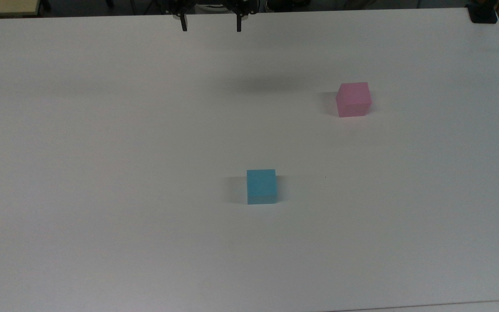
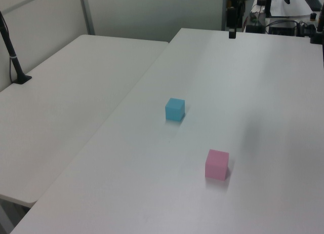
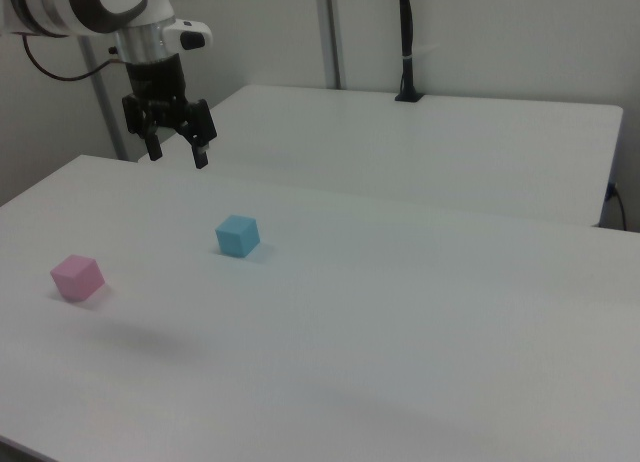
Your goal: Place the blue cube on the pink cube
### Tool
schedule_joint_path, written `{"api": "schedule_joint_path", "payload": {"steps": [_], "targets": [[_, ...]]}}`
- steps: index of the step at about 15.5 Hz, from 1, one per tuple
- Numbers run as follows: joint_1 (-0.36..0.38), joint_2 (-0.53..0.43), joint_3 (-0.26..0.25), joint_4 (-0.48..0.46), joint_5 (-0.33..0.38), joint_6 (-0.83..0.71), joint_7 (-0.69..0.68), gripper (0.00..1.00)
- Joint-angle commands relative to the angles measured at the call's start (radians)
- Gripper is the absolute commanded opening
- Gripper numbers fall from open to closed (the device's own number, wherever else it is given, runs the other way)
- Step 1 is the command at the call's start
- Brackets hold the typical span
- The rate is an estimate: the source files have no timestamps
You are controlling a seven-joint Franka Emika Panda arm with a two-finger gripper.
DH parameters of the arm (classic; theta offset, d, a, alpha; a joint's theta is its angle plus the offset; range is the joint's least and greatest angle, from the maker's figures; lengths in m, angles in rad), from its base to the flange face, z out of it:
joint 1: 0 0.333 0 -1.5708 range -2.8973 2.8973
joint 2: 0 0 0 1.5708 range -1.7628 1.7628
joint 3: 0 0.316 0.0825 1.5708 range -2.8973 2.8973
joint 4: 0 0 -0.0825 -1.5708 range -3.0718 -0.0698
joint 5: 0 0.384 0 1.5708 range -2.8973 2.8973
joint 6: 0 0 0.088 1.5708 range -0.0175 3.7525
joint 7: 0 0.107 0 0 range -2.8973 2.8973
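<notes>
The blue cube (image 1: 261,186) (image 2: 174,109) (image 3: 237,235) rests on the white table near its middle. The pink cube (image 1: 353,99) (image 2: 217,164) (image 3: 77,277) sits apart from it, up and to the top view's right, also flat on the table. My gripper (image 1: 211,27) (image 3: 177,154) hangs high above the table's far edge in the top view, well away from both cubes. Its two black fingers (image 1: 183,22) are spread wide with nothing between them. In the left view the gripper (image 2: 232,32) appears at the top edge, one finger behind the other.
The white table (image 1: 102,151) carries the two cubes. A second white table (image 2: 66,102) (image 3: 430,142) stands alongside, with a black pole clamped to it (image 2: 15,62) (image 3: 406,42). A black block (image 1: 482,15) sits at the top view's far right corner.
</notes>
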Motion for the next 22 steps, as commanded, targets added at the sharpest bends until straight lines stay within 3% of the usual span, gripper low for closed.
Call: {"api": "schedule_joint_path", "payload": {"steps": [1,14,18,22], "targets": [[-0.001,-0.029,-0.017,-0.014,0.011,-0.001,0.001,1.00],[0.002,-0.024,-0.016,-0.013,0.011,0.001,-0.014,1.00],[0.001,0.011,-0.016,-0.005,0.028,0.036,-0.011,1.00],[0.005,0.097,-0.007,0.076,0.021,0.051,-0.010,1.00]]}}
